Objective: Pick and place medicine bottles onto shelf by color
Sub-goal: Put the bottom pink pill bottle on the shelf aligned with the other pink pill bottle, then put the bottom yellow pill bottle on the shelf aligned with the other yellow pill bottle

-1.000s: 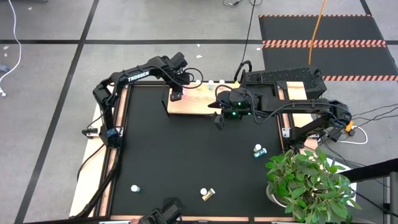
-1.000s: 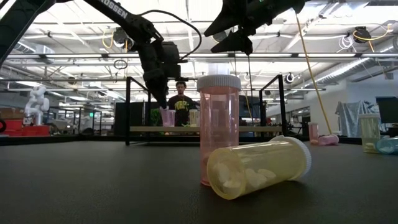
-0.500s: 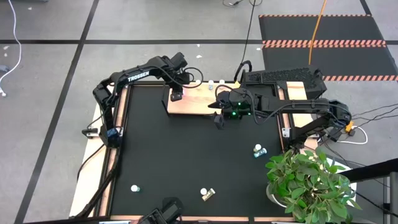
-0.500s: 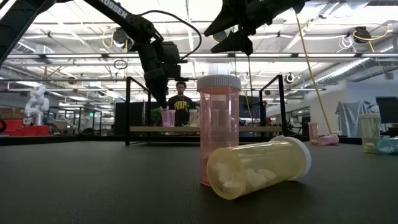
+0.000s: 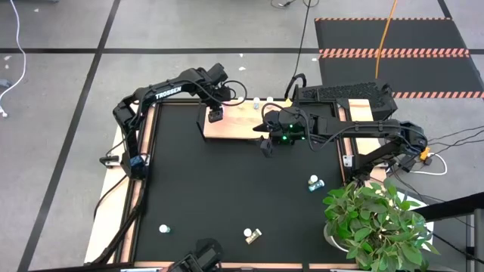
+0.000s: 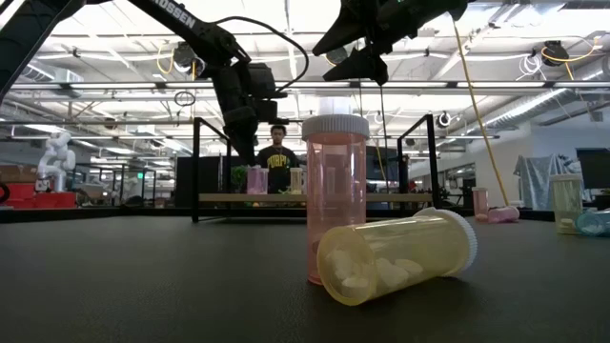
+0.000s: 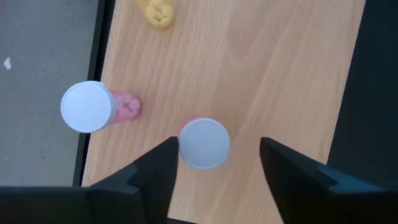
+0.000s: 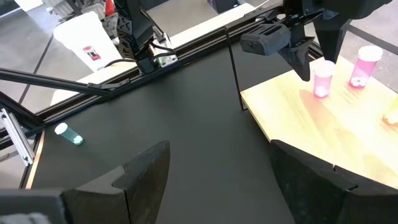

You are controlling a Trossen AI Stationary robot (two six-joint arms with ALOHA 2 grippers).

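The shelf is a light wood board at the far edge of the black table. The left gripper hangs right over the shelf's left end. Its two fingers are spread apart, one on each side of a pink bottle with a white cap. The bottle stands upright on the wood. One finger is just beside the cap, and the other finger stands clear of it. The gripper is not squeezing the bottle.

A second pink bottle stands near the first one, close to the shelf's edge. A yellow bottle also rests on the shelf, farther along the wood.

The right gripper hangs over the table just in front of the shelf's middle. Its fingers are wide apart and hold nothing.

Other bottles are well away from the shelf. A teal bottle lies on the table toward its right side. A tall pink bottle stands at the near edge, far from the shelf, and a yellow bottle on its side touches it. One more small bottle sits near the table's near left corner. A green plant sits off the table's near right corner.
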